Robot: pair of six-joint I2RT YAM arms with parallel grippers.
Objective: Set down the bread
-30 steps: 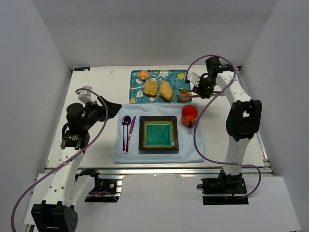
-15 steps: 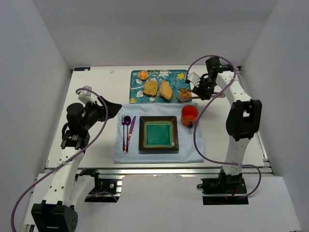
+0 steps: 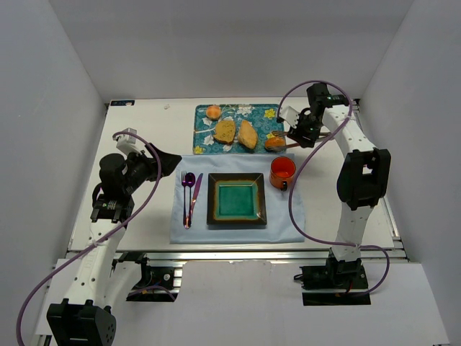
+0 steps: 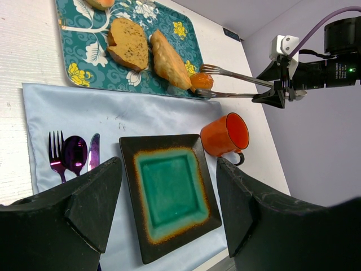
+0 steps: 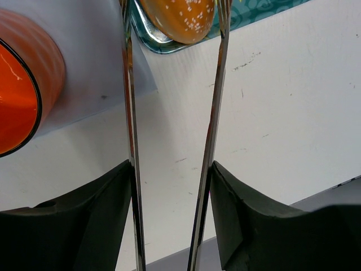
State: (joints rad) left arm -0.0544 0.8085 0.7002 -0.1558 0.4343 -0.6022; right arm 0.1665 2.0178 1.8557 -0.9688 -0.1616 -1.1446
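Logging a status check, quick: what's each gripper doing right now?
Left gripper: open, empty.
Right gripper: part open, holding the tongs, with the bread between their tips.

A glossy orange ceramic mug [image 3: 282, 171] stands beside the dark square teal-centred plate [image 3: 237, 200], near the right claw's [image 5: 171, 175] long metal tongs [image 5: 215, 107] at the patterned teal tray's [image 3: 259, 119] corner; the white desk [image 3: 320, 209] right of it lies open.
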